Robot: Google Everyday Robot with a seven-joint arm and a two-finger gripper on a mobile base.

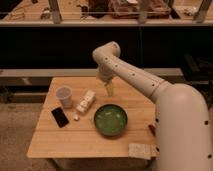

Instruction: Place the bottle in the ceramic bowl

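Observation:
The small white ribbed bottle lies on the wooden table, between the plastic cup and the green bowl. The glossy green ceramic bowl sits at the table's middle front and holds nothing. My gripper hangs point-down above the table, behind the bowl and to the right of the bottle, apart from both. It holds nothing that I can see.
A translucent white plastic cup stands at the left. A black phone lies in front of it. A small white packet lies at the front right edge. A red object sits at the right edge. A dark shelf runs behind the table.

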